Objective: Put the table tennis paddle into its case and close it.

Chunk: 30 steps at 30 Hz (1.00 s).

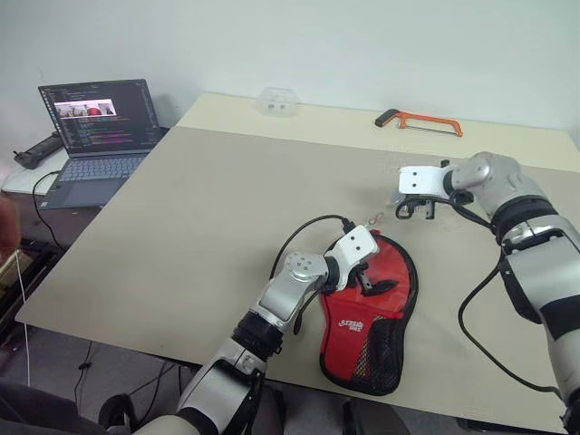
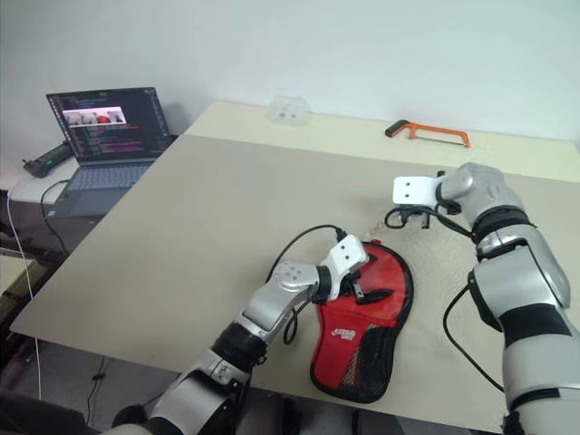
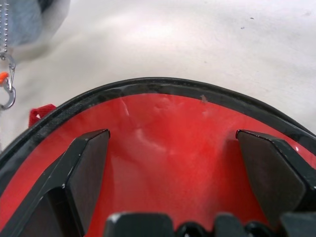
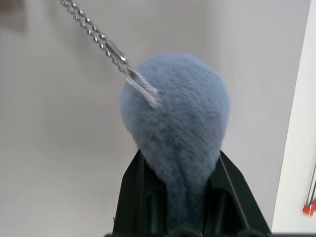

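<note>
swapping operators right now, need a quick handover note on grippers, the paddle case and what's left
Left gripper: open, fingers resting on the red side of the case, pinning it to the table.
Right gripper: shut on the blue fluffy pom-pom, held up off the table; its bead chain runs back toward the case's round end.
Case lies near the table's front edge, mesh pocket up. The paddle itself can't be seen; presumably inside.
Done: case pinned, pom-pom gripped.
Left: whether the zip is shut can't be told; if the chain leads to the zip pull, draw it around to close.

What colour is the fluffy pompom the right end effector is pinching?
Pale grey-blue; the pompom shows best in the right wrist view.
</note>
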{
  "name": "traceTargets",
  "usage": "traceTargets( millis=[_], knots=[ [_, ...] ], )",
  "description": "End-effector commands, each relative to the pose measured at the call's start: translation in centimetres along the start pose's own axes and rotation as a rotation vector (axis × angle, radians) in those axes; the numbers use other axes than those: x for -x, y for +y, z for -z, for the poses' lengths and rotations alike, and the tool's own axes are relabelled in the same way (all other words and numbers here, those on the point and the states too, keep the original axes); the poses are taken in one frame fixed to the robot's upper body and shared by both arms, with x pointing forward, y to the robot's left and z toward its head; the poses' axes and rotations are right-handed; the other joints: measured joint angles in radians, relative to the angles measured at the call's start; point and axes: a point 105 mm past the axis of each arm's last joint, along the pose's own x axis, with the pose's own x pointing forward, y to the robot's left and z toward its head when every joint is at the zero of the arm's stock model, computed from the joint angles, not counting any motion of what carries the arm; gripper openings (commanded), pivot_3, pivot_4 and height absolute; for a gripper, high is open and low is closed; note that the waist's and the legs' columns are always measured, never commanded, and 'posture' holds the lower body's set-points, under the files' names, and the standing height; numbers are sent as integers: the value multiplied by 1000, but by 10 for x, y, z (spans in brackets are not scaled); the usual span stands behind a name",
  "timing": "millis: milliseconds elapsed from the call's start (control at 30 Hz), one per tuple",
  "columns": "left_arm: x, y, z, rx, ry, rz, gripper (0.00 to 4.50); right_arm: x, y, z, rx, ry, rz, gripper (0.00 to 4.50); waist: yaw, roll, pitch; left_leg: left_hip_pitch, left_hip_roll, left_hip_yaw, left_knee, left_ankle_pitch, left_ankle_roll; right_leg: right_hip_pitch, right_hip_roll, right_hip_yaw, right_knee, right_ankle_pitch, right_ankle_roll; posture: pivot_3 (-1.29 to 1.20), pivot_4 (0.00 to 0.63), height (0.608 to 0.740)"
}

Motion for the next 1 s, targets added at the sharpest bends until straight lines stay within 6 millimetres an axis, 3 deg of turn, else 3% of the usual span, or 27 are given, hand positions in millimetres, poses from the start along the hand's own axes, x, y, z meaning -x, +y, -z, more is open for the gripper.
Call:
traceTargets(
  millis=[33, 233, 533, 767, 1000],
  knots=[
    [-3, -15, 33, 60, 100, 48, 4500, 16, -10, 15, -28, 15, 49, 315, 0, 0, 0, 0, 0, 0, 0, 0, 0, 0, 0, 0, 0, 0, 0, 0, 150, 740],
    [-4, -16, 33, 57, 107, 62, 4500, 27, -1, 42, -24, 71, 17, 315, 2, 0, 0, 0, 0, 0, 0, 0, 0, 0, 0, 0, -1, 0, 0, 0, 150, 740],
    [-7, -22, 33, 44, 117, 99, 4500, 42, 36, 83, 20, 139, -132, 314, 9, 2, -1, 0, -1, 0, -1, 0, 0, 3, 0, 0, -5, 0, 0, 0, 150, 740],
    [-10, -26, 34, 36, 123, 123, 4500, 60, 73, 96, -27, 111, -296, 313, 28, 3, -1, 10, -2, -4, -2, -1, 1, 16, 0, -1, -10, 0, 1, 0, 150, 740],
    [-10, -26, 36, 33, 131, 136, 4500, 80, 105, 103, -25, 128, -413, 312, 38, 4, -2, 9, -2, -7, -1, -2, 4, 17, -1, -3, -10, -1, 1, 0, 150, 740]
  ],
)
